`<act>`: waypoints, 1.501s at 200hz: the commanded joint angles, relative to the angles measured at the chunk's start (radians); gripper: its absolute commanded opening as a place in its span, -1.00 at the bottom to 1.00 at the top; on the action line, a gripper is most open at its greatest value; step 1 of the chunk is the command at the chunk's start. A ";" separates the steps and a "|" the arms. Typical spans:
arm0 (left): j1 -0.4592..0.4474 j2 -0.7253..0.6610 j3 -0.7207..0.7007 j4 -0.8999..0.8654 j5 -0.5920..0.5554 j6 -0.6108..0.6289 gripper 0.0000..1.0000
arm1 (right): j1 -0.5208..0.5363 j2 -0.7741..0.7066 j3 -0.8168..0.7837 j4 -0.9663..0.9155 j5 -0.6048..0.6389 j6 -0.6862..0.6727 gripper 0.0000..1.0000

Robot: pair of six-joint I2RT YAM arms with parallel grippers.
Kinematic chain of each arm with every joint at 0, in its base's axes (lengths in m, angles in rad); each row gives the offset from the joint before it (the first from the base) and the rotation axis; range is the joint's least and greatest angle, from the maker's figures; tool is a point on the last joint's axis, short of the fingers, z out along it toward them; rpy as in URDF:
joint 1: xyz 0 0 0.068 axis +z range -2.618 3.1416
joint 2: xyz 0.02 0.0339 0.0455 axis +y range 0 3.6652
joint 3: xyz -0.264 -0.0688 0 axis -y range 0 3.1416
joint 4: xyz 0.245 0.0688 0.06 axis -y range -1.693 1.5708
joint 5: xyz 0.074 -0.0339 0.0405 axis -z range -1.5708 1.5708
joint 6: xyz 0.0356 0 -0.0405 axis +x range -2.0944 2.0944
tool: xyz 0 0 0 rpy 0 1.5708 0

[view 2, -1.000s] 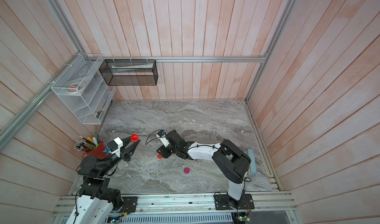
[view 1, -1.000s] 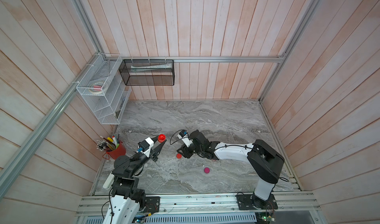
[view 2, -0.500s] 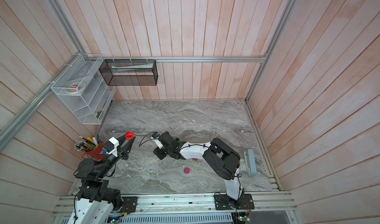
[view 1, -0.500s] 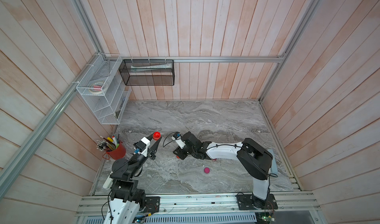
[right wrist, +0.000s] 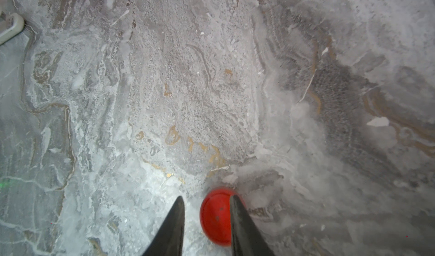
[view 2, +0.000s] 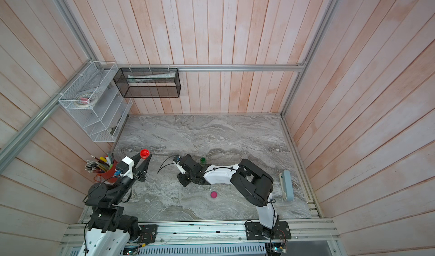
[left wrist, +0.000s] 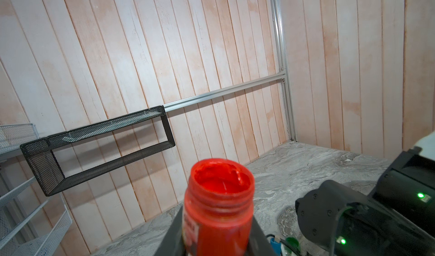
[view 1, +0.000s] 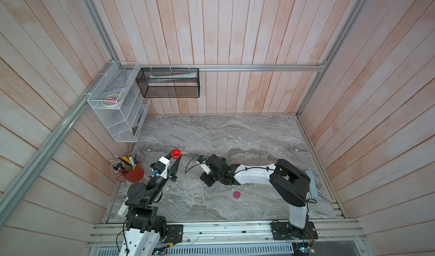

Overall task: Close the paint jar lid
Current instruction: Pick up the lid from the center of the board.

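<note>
**Jar held open, lid on the table under right gripper**

Left gripper (view 1: pixel 176 156) is clamped on the red paint jar (left wrist: pixel 218 204), holding it upright above the marble table (view 1: pixel 247 135), near that arm's side. The jar mouth is uncapped; red paint shows inside and the neck threads are bare.

The red lid (right wrist: pixel 215 217) lies flat on the marble, well apart from the jar. Right gripper (right wrist: pixel 206 196) is low over it, pointing down, with its jaws a narrow gap apart. One finger (right wrist: pixel 240 222) overlaps the lid, while the other stands just beside it with marble showing between them. Can't tell if the overlapping finger actually touches the lid. In both top views the lid is hidden under the right gripper.

Also on the table:
- A small green jar (view 2: pixel 202 159) just beside the right wrist.
- A pink lid (view 1: pixel 236 194) nearer the arm bases.
- A red pencil cup (view 1: pixel 133 173) at the left edge.
</note>
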 commanded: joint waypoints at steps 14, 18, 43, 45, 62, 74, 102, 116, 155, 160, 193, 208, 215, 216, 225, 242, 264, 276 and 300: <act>0.002 -0.011 -0.015 -0.008 -0.011 0.005 -0.42 | 0.005 0.027 0.028 -0.038 0.036 0.011 -0.32; 0.002 -0.013 -0.016 -0.008 -0.011 0.003 -0.42 | 0.004 0.028 0.029 -0.042 0.038 0.011 -0.32; 0.002 -0.016 -0.017 -0.007 -0.010 0.001 -0.42 | 0.006 0.038 0.047 -0.065 0.040 0.014 -0.32; 0.002 -0.015 -0.016 -0.008 -0.009 0.001 -0.42 | 0.006 0.039 0.047 -0.067 0.040 0.014 -0.32; 0.000 -0.016 -0.015 -0.007 -0.007 -0.002 -0.42 | 0.006 0.045 0.054 -0.076 0.046 0.015 -0.32; 0.002 -0.017 -0.016 -0.008 -0.007 0.000 -0.42 | 0.005 0.047 0.054 -0.076 0.046 0.013 -0.32; 0.001 -0.016 -0.017 -0.009 -0.005 0.000 -0.42 | 0.007 0.053 0.062 -0.091 0.050 0.014 -0.32; 0.001 -0.017 -0.017 -0.011 -0.004 0.000 -0.42 | 0.006 0.053 0.060 -0.096 0.054 0.013 -0.31; 0.002 -0.015 -0.017 -0.011 -0.001 0.000 -0.42 | 0.009 0.050 0.057 -0.101 0.052 0.013 -0.26; 0.002 -0.015 -0.017 -0.010 -0.001 0.001 -0.43 | 0.009 0.049 0.057 -0.102 0.052 0.012 -0.25; 0.001 -0.012 -0.017 -0.010 0.004 0.000 -0.42 | 0.014 0.046 0.055 -0.111 0.056 0.013 -0.21; 0.002 -0.011 -0.017 -0.010 0.004 0.001 -0.42 | 0.013 0.050 0.054 -0.112 0.060 0.015 -0.21; 0.002 -0.012 -0.017 -0.008 0.004 0.001 -0.42 | 0.015 0.050 0.055 -0.113 0.059 0.013 -0.21; 0.002 -0.012 -0.017 -0.008 0.004 0.001 -0.42 | 0.015 0.051 0.055 -0.114 0.059 0.014 -0.21; 0.002 -0.013 -0.017 -0.009 0.006 0.001 -0.42 | 0.015 0.054 0.060 -0.119 0.062 0.013 -0.20; 0.001 -0.010 -0.017 -0.009 0.005 0.001 -0.42 | 0.017 0.055 0.062 -0.122 0.067 0.012 -0.20; 0.002 -0.011 -0.016 -0.009 0.007 -0.002 -0.42 | 0.018 0.057 0.068 -0.134 0.074 0.011 -0.20; 0.002 -0.011 -0.017 -0.007 0.008 -0.001 -0.42 | 0.020 0.058 0.066 -0.139 0.079 0.009 -0.20; 0.001 -0.009 -0.018 -0.008 0.011 -0.001 -0.42 | 0.020 0.057 0.066 -0.138 0.083 0.008 -0.20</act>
